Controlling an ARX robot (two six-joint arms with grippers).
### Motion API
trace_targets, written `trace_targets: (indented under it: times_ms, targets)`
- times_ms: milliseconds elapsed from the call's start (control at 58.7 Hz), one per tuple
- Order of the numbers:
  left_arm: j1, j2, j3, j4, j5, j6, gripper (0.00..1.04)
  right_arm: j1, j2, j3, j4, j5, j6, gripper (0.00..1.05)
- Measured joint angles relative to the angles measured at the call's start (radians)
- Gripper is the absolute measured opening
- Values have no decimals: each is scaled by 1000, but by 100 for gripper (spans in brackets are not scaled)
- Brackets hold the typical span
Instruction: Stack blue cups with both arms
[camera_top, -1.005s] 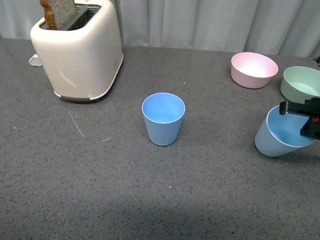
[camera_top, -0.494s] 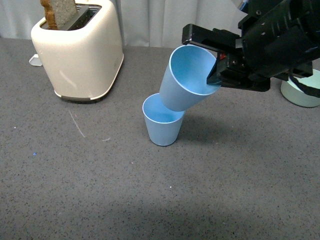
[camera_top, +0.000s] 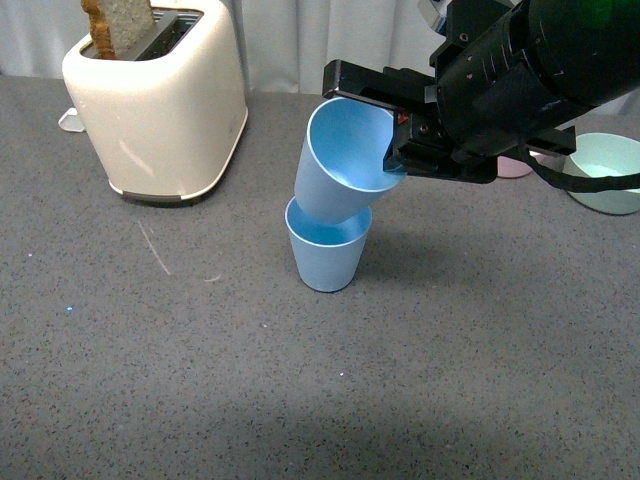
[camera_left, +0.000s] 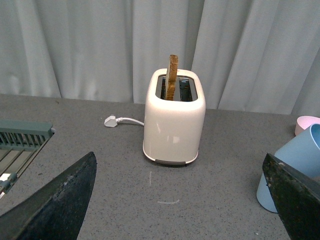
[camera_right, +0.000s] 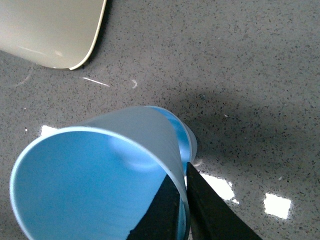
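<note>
R end effector (camera_top: 390, 140) grips tilted cup (camera_top: 335, 175), base at upright cup (camera_top: 326, 258)'s rim.

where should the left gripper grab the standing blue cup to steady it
Probably its side wall below the rim, from the toaster side: the standing cup is upright, and the tilted cup in the right gripper blocks its mouth and the other side.
</note>
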Motion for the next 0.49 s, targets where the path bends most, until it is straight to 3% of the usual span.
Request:
trace_targets:
  times_ms: [409, 443, 494]
  targets:
    - [0, 0, 0, 0, 0, 0, 98, -8, -18, 5, 72, 19, 2, 74]
    - [0, 0, 0, 0, 0, 0, 98, -2, -13, -24, 160, 90, -23, 76]
    - [0, 0, 0, 0, 1, 0, 98, -1, -10, -177, 551, 364, -169, 64]
